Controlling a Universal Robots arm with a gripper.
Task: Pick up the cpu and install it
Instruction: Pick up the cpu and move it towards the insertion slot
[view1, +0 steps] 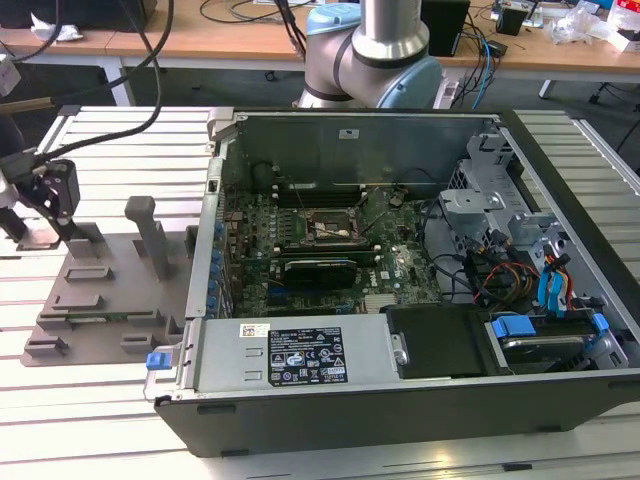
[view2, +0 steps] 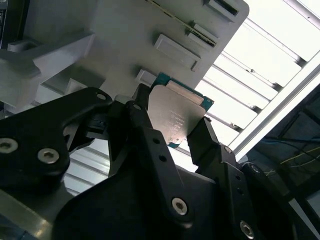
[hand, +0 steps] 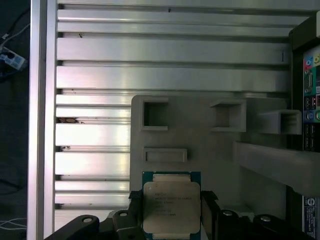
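The cpu (view2: 176, 111) is a flat square chip with a silver-grey top and a thin green rim, also seen in the first wrist view (hand: 171, 202). My gripper (view2: 172, 122) is shut on it, one black finger (view2: 142, 112) against each side. In the first wrist view the gripper (hand: 171, 200) holds the chip just over the grey plastic tray (hand: 210, 150). In the exterior view the gripper (view1: 45, 205) hangs at the far left, over the tray's (view1: 110, 290) left end. The motherboard socket (view1: 330, 232) lies inside the open computer case (view1: 400, 125), well to the exterior view's right of the gripper.
The tray carries upright posts (view1: 150, 235) and small blocks between the gripper and the case. Everything rests on a slatted aluminium table (view1: 90, 420). The case wall (view1: 205, 220) rises next to the tray. Cables (view1: 100, 110) hang above the gripper; the arm's base (view1: 385, 50) stands behind the case.
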